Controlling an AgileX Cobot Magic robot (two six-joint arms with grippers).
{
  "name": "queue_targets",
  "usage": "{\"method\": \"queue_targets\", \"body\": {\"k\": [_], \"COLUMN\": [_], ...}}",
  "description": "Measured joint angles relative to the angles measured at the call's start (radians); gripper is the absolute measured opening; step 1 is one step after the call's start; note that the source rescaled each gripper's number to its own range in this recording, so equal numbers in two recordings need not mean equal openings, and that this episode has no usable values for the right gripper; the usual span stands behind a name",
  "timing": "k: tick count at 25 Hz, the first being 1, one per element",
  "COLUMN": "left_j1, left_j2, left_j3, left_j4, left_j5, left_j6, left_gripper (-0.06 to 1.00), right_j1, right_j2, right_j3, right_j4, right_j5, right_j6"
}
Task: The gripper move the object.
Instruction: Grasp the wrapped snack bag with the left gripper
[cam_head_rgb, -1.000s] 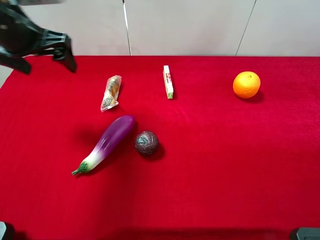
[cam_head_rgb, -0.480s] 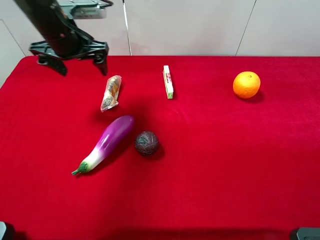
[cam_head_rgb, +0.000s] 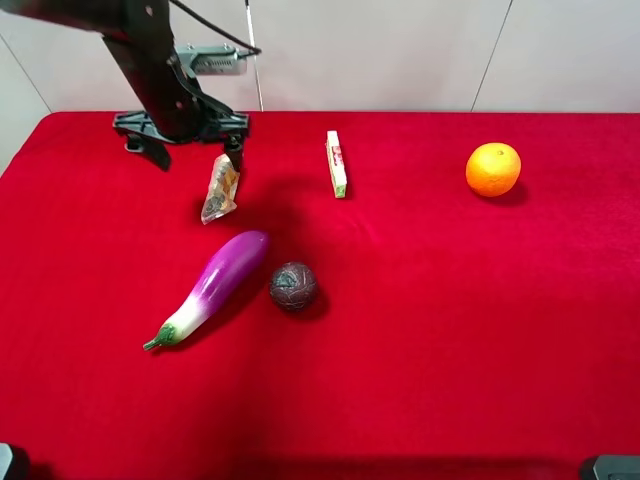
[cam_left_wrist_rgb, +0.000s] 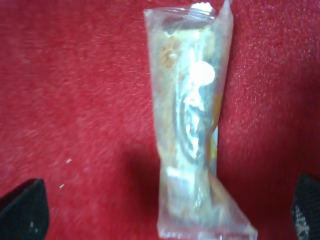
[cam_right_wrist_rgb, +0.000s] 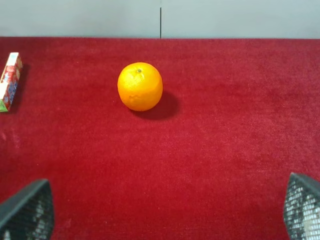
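Observation:
The object, a small clear snack packet (cam_head_rgb: 221, 187) with tan-brown contents, lies on the red cloth at the back left. My left gripper (cam_head_rgb: 192, 150), a black claw on a grey arm, hovers open just over and behind the packet's far end. One prong is to the packet's left and the other by its top. In the left wrist view the packet (cam_left_wrist_rgb: 192, 130) lies lengthwise between the wide-open fingertips of the left gripper (cam_left_wrist_rgb: 164, 212). My right gripper (cam_right_wrist_rgb: 164, 210) is open and empty over bare cloth.
A purple eggplant (cam_head_rgb: 210, 285) and a dark ball (cam_head_rgb: 293, 286) lie just in front of the packet. A thin white-green-red box (cam_head_rgb: 337, 164) stands to its right. An orange (cam_head_rgb: 493, 169) sits at the back right and also shows in the right wrist view (cam_right_wrist_rgb: 140, 86).
My left arm has swung in from the far left corner, moving right and down until its open claw is over the packet. Nothing on the cloth has moved.

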Motion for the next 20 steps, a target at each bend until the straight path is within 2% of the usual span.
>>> {"method": "queue_targets", "body": {"k": [12,17,20], "left_j1": [-0.008,-0.008,-0.008], "left_j2": [0.097,0.135,0.143], "left_j3": [-0.006,-0.007,-0.007], "left_j4": [0.000,-0.025,-0.028], "left_j5": [-0.111,-0.135,-0.141], "left_j6": [-0.026,-0.032,-0.032], "left_gripper": [0.94,0.87,0.79], "right_j1": [0.000,0.000,0.000], "right_j2": [0.000,0.000,0.000], "right_j3": [0.000,0.000,0.000], "right_j4": [0.000,0.000,0.000], "right_j5": [0.000,0.000,0.000], "right_j6": [0.000,0.000,0.000]}}
